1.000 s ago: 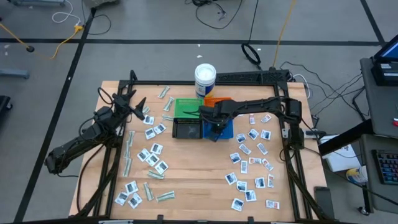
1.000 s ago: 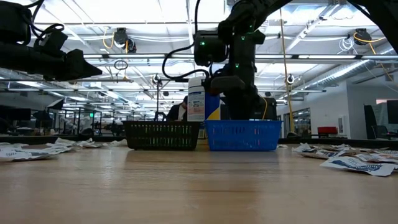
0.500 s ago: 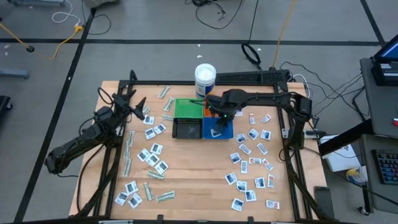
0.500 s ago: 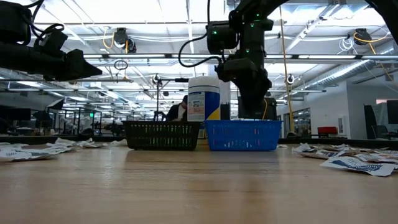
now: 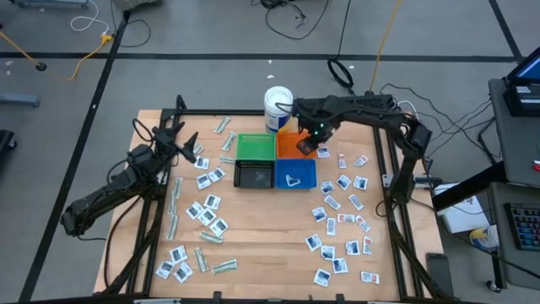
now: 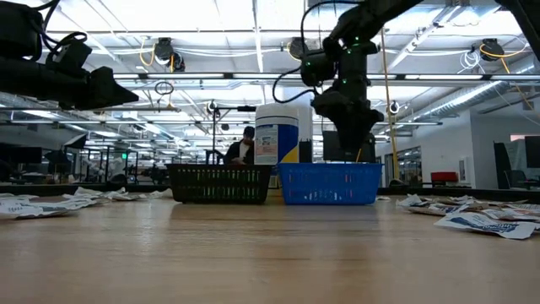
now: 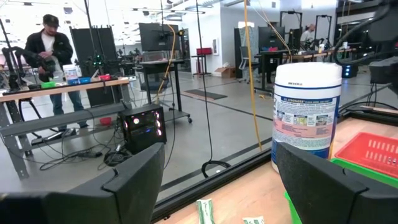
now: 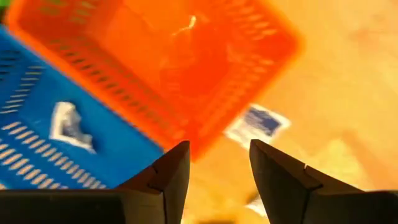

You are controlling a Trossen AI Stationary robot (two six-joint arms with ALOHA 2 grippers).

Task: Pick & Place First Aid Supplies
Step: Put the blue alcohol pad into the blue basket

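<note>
Small white first aid packets lie flat on the wooden table in two spreads, one at the left (image 5: 202, 211) and one at the right (image 5: 342, 219). One white packet (image 8: 69, 127) lies inside the blue bin (image 5: 295, 173). My right gripper (image 8: 217, 168) hangs open and pointing down over the right edge of the orange bin (image 5: 291, 143), with nothing between its fingers. A blue-print packet (image 8: 258, 123) lies on the table just beside that bin. My left gripper (image 7: 221, 180) waits open and level at the table's far left (image 5: 187, 145).
Green (image 5: 256, 147), orange, black (image 5: 253, 175) and blue bins stand in a square block at the table's middle far side. A white tub with a blue label (image 5: 278, 107) stands behind them. A black frame rims the table. A person stands in the room beyond.
My right gripper has risen from over the blue bin and swung toward the table's far right, ending over the orange bin's right edge. The white packet in the blue bin, covered by the gripper before, now shows lying on the bin's floor.
</note>
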